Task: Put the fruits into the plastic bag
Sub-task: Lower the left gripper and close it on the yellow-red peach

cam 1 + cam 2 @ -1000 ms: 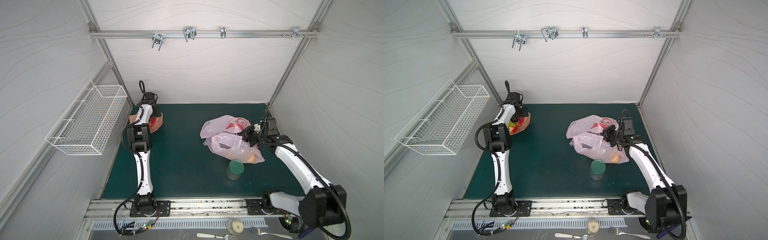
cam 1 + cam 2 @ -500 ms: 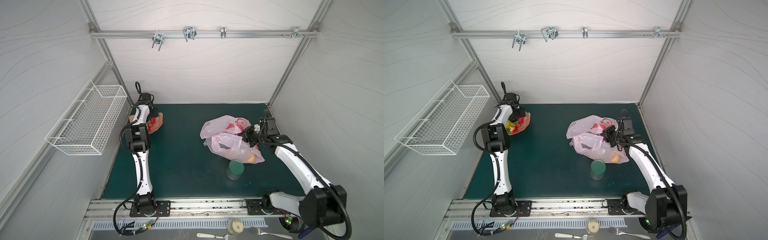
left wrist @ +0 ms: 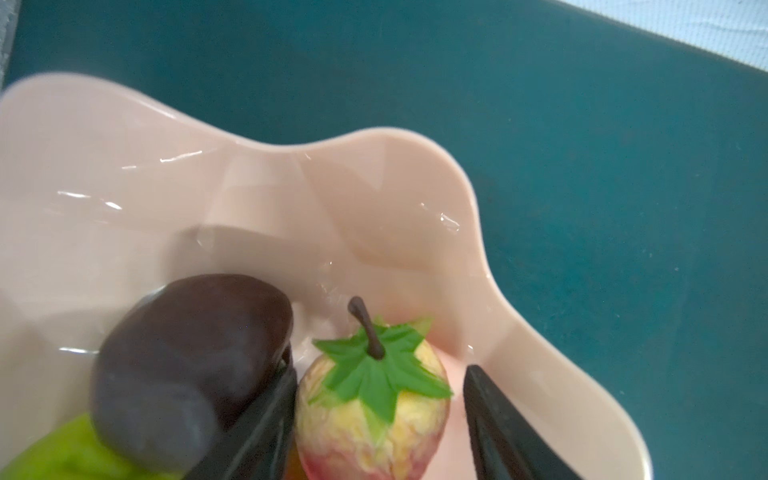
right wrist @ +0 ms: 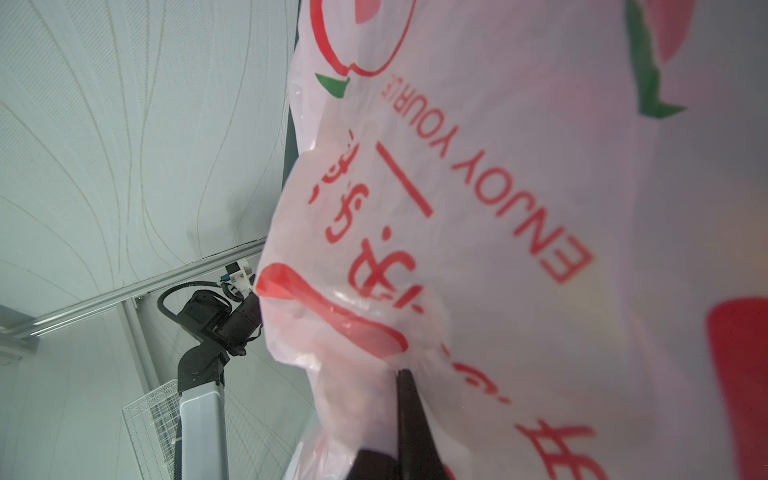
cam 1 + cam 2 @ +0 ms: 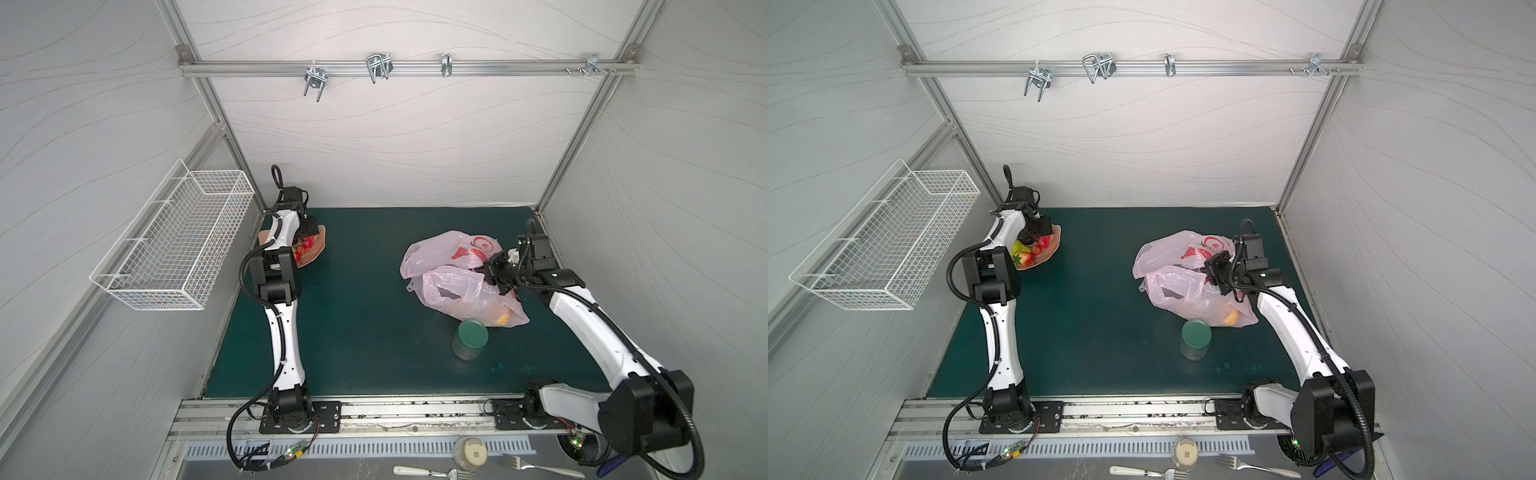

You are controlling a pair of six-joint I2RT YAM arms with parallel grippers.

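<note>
The pale toy strawberry (image 3: pixel 372 409) in the scalloped dish (image 3: pixel 374 174) looks light, hard and slick (an off-centre squeeze could squirt it out), so grip its widest middle. The left gripper (image 3: pixel 378 374) has its fingers spread either side, one against the dark brown fruit (image 3: pixel 187 357). The right wrist view shows the right gripper (image 4: pixel 409 399) pinched on the limp film of the plastic bag (image 4: pixel 519 208); both top views show bag and dish well apart.
</note>
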